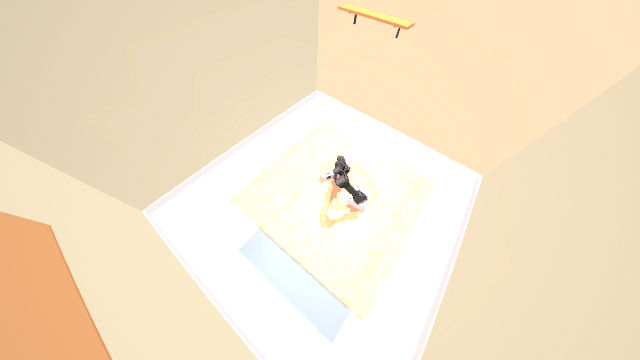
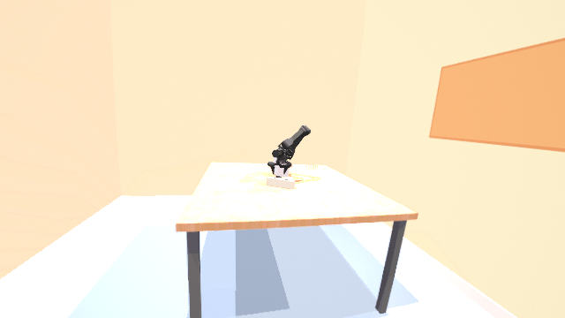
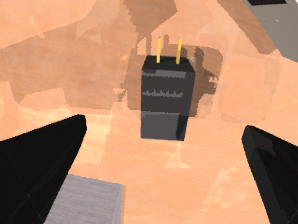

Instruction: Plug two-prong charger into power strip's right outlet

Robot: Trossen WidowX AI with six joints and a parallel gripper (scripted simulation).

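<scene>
The black charger (image 3: 166, 102) lies on the table in the middle of the wrist view, its two gold prongs pointing to the top of that view. My gripper (image 3: 165, 128) (image 2: 280, 172) is open and empty, with one fingertip on each side of the charger's rear and space between. The white power strip (image 1: 327, 176) (image 2: 280, 182) sits on the table; only its grey-looking end (image 3: 285, 32) shows at the wrist view's top right. Its outlets are too small or out of frame to make out. The arm hides the charger in the top view, and it cannot be made out in the exterior view.
A grey block (image 3: 87, 202) stands at the lower left of the wrist view, beside the left finger. The wooden table (image 1: 300, 200) (image 2: 229, 208) carries everything. A shelf (image 1: 375, 16) is on the far wall.
</scene>
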